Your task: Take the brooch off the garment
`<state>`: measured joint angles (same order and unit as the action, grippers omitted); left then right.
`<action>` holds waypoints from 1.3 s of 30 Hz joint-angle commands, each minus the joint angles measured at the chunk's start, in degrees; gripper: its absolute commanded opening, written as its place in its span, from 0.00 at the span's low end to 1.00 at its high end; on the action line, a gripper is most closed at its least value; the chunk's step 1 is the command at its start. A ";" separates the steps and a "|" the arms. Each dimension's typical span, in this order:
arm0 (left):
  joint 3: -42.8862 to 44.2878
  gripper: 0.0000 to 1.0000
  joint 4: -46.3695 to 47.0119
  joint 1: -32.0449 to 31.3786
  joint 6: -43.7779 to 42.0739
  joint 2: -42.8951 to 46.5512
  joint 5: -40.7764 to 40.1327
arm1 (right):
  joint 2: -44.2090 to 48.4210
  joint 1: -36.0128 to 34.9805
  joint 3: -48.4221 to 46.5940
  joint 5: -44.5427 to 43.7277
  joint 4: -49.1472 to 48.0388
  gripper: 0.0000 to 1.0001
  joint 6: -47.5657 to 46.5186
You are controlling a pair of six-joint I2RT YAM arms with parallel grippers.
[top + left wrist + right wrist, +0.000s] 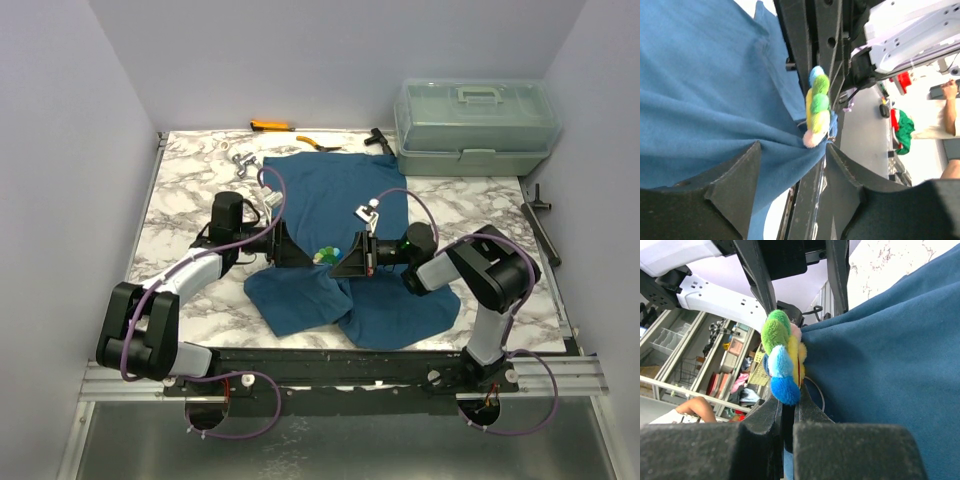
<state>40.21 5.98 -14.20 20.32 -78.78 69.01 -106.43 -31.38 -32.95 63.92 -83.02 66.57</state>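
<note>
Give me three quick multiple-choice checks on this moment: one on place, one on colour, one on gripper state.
1. Where is the fuzzy multicoloured tufted brooch?
A between the left gripper and right gripper
B on the floor
C inside a box
2. What colour is the short-sleeved cloth T-shirt?
A red
B teal-blue
C white
3. Which gripper's fingers are nearly closed?
A left
B right
C neither
Answers: 1 A, both grippers meet at it; 2 B, teal-blue in every view; 3 B, the right fingers nearly touch below the brooch, the left stand wide apart.
</note>
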 commanded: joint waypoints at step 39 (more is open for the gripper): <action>-2.71 0.17 33.39 -6.86 10.72 -8.76 -2.39 | -4.82 3.27 0.23 -2.97 -17.92 0.01 10.70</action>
<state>36.29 34.35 -20.93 29.95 -86.80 66.87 -110.85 -28.69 -32.95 61.76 -85.58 77.12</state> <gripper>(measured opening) 0.254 0.046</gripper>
